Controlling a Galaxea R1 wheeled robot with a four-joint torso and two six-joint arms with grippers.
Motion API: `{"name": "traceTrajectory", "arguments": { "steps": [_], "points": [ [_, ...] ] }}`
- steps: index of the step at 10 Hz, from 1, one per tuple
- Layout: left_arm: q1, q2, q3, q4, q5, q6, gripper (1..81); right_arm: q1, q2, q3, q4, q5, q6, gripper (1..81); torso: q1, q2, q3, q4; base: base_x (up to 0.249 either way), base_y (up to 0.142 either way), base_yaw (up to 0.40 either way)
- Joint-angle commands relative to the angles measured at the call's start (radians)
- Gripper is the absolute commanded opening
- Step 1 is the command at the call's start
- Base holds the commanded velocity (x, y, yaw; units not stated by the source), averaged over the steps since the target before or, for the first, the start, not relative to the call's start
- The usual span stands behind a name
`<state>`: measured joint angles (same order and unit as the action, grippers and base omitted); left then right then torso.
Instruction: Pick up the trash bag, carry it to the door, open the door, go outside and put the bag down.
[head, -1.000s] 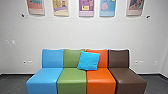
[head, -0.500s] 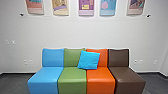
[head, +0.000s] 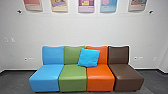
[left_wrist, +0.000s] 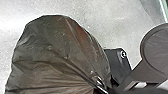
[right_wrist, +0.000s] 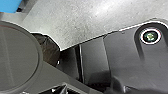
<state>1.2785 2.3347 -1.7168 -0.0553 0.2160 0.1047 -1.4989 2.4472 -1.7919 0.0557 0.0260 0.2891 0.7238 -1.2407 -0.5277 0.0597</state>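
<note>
1. Left claw: from this end I can't tell whether it is open, closed or gripping the bag.
2. Right claw: same answer, I can't tell its state.
3. My left wrist view gives me the dark trash bag (left_wrist: 55, 50), big and rounded, against the pale gray floor (left_wrist: 112, 22). Its folds run together into a tight bunch right beside dark parts of my robot.
4. On my right wrist view I get part of that same bag, between a round dark housing (right_wrist: 17, 57) and other dark robot parts.
5. Ahead of me, four seats stand side by side in a row: blue (head: 47, 75), green (head: 72, 75), orange (head: 100, 75) and brown (head: 127, 75).
6. A bright blue cushion (head: 88, 58) sits slightly tilted, leaning on the backrests where green meets orange.
7. Behind the seats is a plain light wall (head: 75, 30); five colorful posters (head: 86, 5) hang on it, their tops out of frame.
</note>
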Motion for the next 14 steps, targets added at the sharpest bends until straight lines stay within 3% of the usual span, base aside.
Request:
{"name": "traceTrajectory", "arguments": {
  "steps": [1, 5, 9, 14],
  "points": [
    [-0.021, 0.048, -0.076, 0.0, 0.048, 0.03, 1.0, 0.029, 0.003, -0.023, -0.01, -0.049, -0.002, 81.1, -0.062, 0.096, 0.0, 0.0, 0.0, 0.0, 0.0],
    [0.028, 0.184, -0.234, 0.02, 0.013, 0.03, 1.0, 0.015, 0.055, -0.073, -0.02, -0.049, -0.002, 81.1, -0.15, 0.232, 0.0, 0.0, 0.0, 0.0, 0.0],
    [0.06, 0.347, -0.492, 0.029, -0.015, 0.03, 1.0, -0.005, 0.106, -0.171, -0.036, -0.049, -0.002, 81.1, -0.239, 0.369, 0.0, 0.0, 0.0, 0.0, 0.0],
    [0.061, 0.408, -0.57, 0.031, -0.015, 0.03, 1.0, -0.018, 0.169, -0.254, -0.042, -0.049, -0.002, 81.1, -0.349, 0.54, 0.0, 0.0, 0.0, 0.0, 0.0]
  ]
}}
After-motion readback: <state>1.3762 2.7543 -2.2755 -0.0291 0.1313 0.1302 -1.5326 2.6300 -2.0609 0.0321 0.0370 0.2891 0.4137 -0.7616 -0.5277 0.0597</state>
